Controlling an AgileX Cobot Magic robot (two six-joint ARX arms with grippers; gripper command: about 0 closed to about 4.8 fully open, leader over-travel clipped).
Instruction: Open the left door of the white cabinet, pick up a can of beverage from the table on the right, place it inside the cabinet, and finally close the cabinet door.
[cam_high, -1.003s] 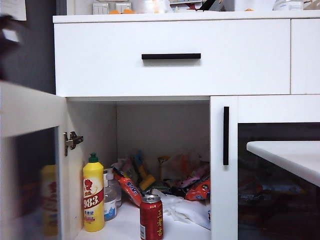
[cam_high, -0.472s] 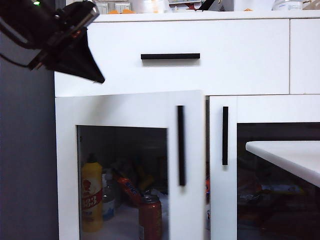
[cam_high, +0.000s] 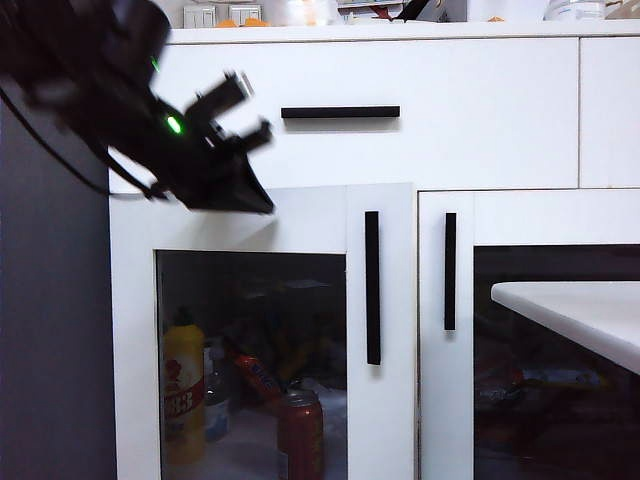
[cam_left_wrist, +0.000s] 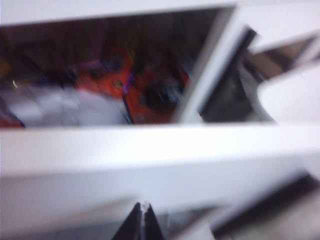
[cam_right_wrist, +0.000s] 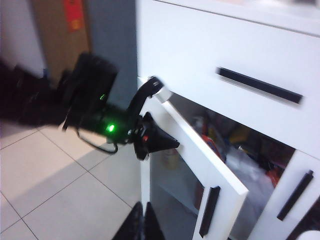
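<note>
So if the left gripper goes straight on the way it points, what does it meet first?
Probably the white top frame of the glass-panelled left door, just ahead of the shut left gripper.

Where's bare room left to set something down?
Table at right is bare. Cabinet floor is free only between yellow bottle and can; packets crowd behind. Left gripper, shut, at left door top; right gripper, shut, stands off.

Blurred white cabinet (cam_left_wrist: 150, 150) frame, red clutter (cam_left_wrist: 145, 85) behind, closed left claw (cam_left_wrist: 141, 220).
</note>
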